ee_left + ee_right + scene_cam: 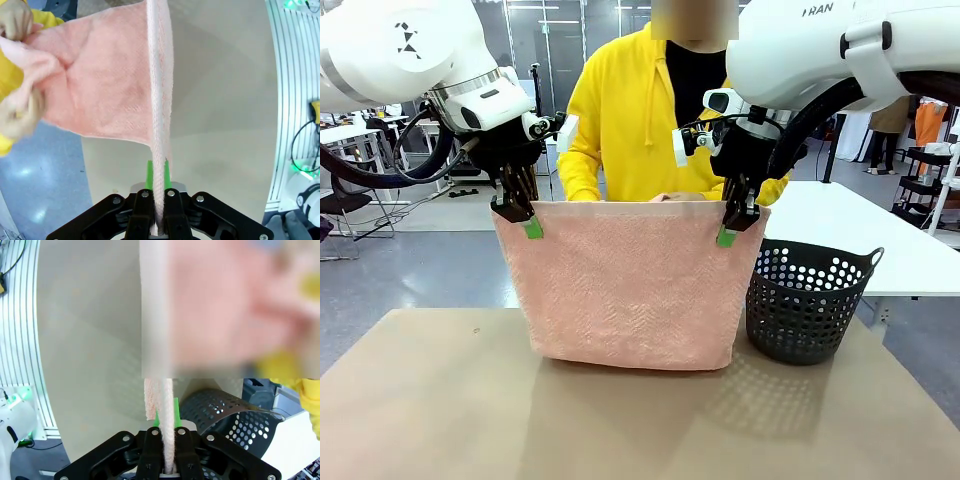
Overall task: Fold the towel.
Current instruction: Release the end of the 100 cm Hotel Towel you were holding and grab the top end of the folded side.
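Observation:
The salmon-pink towel (625, 285) hangs doubled over the table, its lower fold just above the tabletop. My left gripper (531, 226) is shut on its upper left corner, and my right gripper (725, 236) is shut on its upper right corner. In the left wrist view the towel (110, 80) runs up from between my green pads (149, 176), and the person's hands (20, 30) hold its far part. In the right wrist view the towel edge (159, 400) is pinched in my right gripper (166, 425). The person's hand (675, 197) rests behind the top edge.
A dark perforated basket (807, 300) stands on the table just right of the towel, close under my right gripper; it also shows as the basket (225, 415) in the right wrist view. The tan tabletop (570, 420) lies in front. A person in a yellow hoodie (620, 110) stands across the table.

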Motion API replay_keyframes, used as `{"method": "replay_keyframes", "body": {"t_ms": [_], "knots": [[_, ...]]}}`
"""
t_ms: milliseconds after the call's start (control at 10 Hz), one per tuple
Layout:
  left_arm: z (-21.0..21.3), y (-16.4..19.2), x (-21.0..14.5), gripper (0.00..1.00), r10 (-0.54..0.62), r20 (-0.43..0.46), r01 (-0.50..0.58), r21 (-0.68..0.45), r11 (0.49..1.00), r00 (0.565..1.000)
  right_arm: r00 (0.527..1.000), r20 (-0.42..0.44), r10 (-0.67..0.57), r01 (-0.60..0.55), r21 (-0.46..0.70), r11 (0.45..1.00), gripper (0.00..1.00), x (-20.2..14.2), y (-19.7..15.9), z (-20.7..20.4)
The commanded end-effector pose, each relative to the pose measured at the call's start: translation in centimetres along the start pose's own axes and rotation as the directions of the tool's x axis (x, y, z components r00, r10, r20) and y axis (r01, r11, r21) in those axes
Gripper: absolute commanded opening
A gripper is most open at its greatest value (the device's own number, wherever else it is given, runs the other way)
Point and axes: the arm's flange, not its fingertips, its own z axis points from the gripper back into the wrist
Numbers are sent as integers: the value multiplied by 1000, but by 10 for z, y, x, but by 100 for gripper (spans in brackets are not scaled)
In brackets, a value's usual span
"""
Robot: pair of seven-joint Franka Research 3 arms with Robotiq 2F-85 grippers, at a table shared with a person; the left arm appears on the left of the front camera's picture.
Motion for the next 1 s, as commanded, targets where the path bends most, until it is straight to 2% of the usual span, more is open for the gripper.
{"method": "replay_keyframes", "body": {"t_ms": [0, 900], "knots": [[1, 1, -1, 0, -3, -9, 3, 4, 1000, 1000, 1000, 0, 6, -6, 0, 1000, 0, 1, 0, 0], [1, 1, -1, 0, -3, -9, 3, 4, 1000, 1000, 1000, 0, 6, -6, 0, 1000, 0, 1, 0, 0]]}}
